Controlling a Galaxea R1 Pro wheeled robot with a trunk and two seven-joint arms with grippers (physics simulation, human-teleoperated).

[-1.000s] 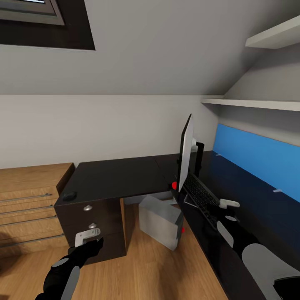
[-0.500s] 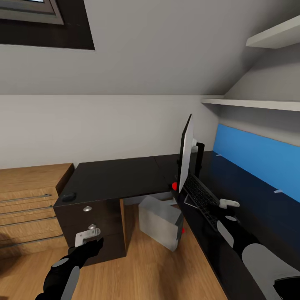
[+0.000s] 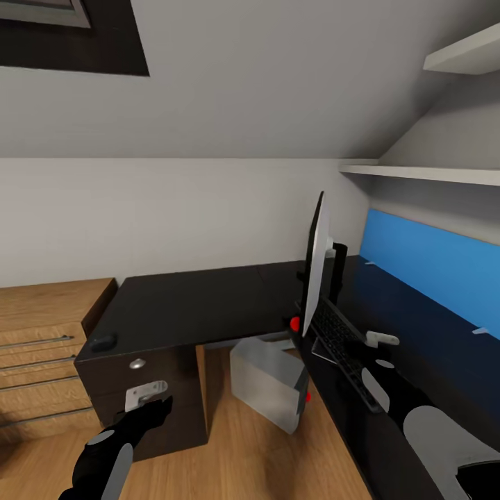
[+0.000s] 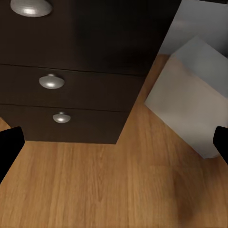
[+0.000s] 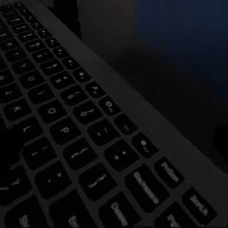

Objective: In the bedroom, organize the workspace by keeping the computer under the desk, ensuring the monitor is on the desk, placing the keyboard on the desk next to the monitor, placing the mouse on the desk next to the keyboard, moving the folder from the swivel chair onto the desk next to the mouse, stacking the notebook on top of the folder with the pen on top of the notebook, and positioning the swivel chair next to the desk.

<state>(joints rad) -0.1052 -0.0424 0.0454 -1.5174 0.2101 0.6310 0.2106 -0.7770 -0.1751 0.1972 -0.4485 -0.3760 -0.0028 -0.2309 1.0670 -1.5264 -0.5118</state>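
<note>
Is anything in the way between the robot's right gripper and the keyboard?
Nothing visible is. In the head view the right gripper hangs just over the keyboard, which lies on the desk beside the monitor. The right wrist view looks straight onto bare keys.

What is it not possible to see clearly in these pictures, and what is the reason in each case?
- Monitor: head view shows it edge-on, so its screen face is hidden.
- Keyboard: its near end is covered by the right arm in the head view; the right wrist view is too dark and blurred to read some of its keys.
- Right gripper: too small to tell if open or shut.
- Mouse: too small for detail.
</note>
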